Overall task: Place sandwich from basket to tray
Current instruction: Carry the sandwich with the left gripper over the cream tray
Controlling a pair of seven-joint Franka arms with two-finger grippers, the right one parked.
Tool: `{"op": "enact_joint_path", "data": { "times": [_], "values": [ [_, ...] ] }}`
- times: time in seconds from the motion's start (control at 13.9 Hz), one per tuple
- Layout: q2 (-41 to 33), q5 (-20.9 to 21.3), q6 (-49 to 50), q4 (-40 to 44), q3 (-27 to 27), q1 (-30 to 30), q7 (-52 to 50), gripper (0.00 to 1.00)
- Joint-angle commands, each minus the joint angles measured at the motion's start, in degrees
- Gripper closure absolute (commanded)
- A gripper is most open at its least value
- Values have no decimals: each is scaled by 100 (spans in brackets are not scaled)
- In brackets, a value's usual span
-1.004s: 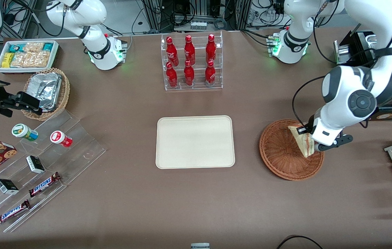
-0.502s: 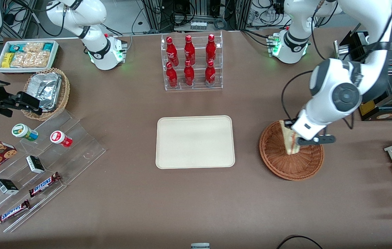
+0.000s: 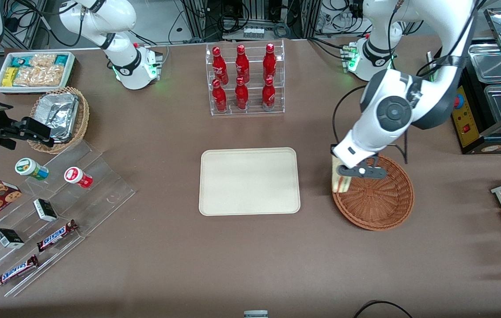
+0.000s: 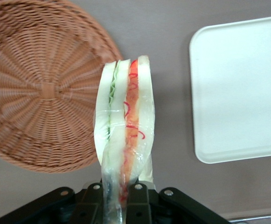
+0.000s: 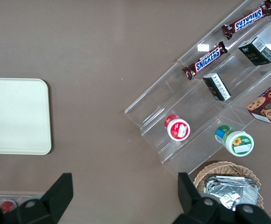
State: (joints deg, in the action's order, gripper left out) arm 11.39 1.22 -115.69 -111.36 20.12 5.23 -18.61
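Tray [image 3: 249, 181] bare, lying toward the parked arm's end from basket [image 3: 378, 207]. Gripper [image 3: 341, 173] over the basket's tray-side rim, fingers clamped on sandwich [image 4: 125, 135]. Sandwich hanging lengthwise from fingertips, filling edge outward, tray just beside.

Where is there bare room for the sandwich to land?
The tray is entirely bare, with bare table between it and the basket. The gripper holds the sandwich over the basket's tray-side rim. The acrylic snack steps are crowded.
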Motion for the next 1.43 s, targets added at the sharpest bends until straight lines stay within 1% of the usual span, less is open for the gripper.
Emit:
{"op": "enact_joint_path", "data": {
  "times": [0.0,0.29,0.36,0.43,0.57,0.72,0.93,1.22,1.36],
  "values": [
    [223,36,-155,176,36,197,-362,100],
    [592,106,-393,333,492,232,-898,100],
    [671,202,-393,395,580,232,-1030,100],
    [785,395,-402,491,659,241,-1327,100],
    [1135,921,-393,737,948,241,-2082,100],
    [1435,1283,-384,948,1160,241,-2654,100],
    [1708,1521,-367,1168,1371,241,-3078,100],
    [2156,1741,-331,1494,1644,250,-3176,100],
    [2349,1899,-322,1721,1645,564,-3324,100]
  ]
}}
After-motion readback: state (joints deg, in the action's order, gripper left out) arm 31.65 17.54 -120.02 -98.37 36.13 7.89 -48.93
